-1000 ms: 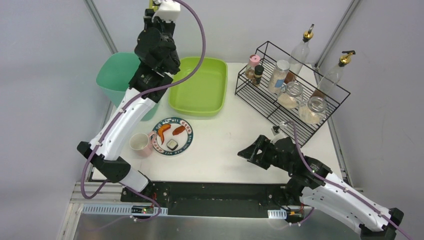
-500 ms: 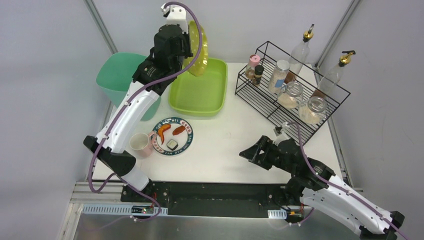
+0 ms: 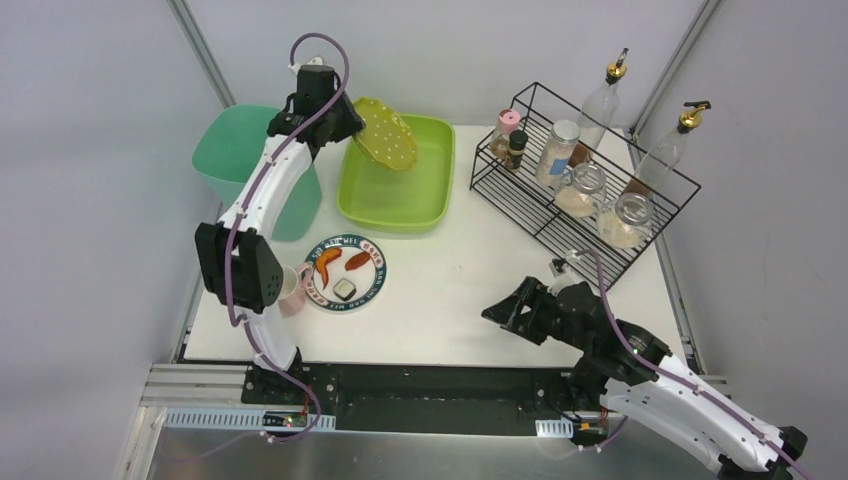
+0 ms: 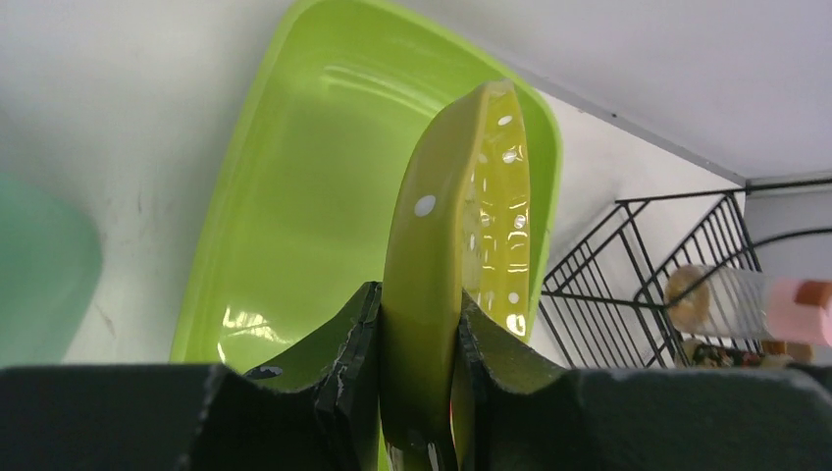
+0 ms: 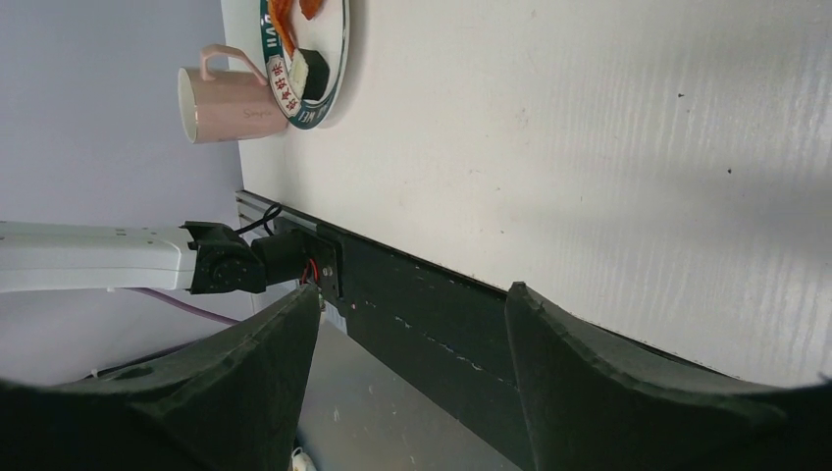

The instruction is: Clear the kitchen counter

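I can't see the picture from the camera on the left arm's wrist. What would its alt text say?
The left end effector clamps a yellow-green dotted plate by its rim, held on edge over a lime-green tub. A black wire rack stands to the right.

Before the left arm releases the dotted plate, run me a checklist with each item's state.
1. Left end effector shut on the dotted plate rim: ok.
2. Dotted plate over the lime tub: ok, tilted.
3. Tub's visible floor bare: ok.
4. Right end effector open, empty, away from the tub: ok.
5. Plate's height above tub floor: cannot tell.
6. Counter cleared: not ok; food plate and pink mug sit on it.
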Available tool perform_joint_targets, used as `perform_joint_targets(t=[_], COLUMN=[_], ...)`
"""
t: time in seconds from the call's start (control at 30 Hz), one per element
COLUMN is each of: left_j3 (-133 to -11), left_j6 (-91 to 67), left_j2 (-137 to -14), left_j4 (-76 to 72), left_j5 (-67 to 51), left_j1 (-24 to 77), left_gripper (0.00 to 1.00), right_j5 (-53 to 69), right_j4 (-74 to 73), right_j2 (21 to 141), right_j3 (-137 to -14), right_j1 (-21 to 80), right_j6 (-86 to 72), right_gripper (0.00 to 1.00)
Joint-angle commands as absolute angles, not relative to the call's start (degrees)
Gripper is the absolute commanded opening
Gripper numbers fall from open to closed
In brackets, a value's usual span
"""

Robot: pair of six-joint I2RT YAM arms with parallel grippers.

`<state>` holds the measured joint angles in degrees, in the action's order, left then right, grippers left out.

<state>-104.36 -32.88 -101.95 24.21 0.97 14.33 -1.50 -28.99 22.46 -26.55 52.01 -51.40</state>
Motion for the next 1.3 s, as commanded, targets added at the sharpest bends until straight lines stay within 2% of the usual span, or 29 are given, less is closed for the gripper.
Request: perform_joint_targets(t=[0.0, 0.5, 0.9, 1.1, 1.27], left_j3=[-103.58, -103.02, -110.62, -112.79, -112.32], left_j6=[-43.05, -50.94, -56.27, -57.61, -58.04], left_j2=[-104.00, -116.50, -127.32, -131.18, -132.40], left_j4=[13.15, 12.66, 12.74, 12.97, 12.98], left_j5=[-6.74, 3.26, 4.62, 4.29, 4.77], left_j1=[13.08, 13.83, 13.97, 14.19, 14.32], left_gripper=[0.00, 0.00, 0.00, 0.25, 0.41], right_j5=[-2.04, -2.15, -4.70, -4.98, -5.49], right_j4=[-29.18, -29.71, -34.45, -35.13, -35.96], right_j2=[21.71, 20.74, 16.63, 17.17, 17.07], right_j3=[-26.28, -25.31, -25.62, -26.42, -26.72], right_j1=[52.29, 52.27, 52.27, 52.34, 52.28], right_j6=[-51.15, -50.92, -50.55, -49.59, -49.25], right_gripper=[0.73, 0.73, 0.75, 0.78, 0.82])
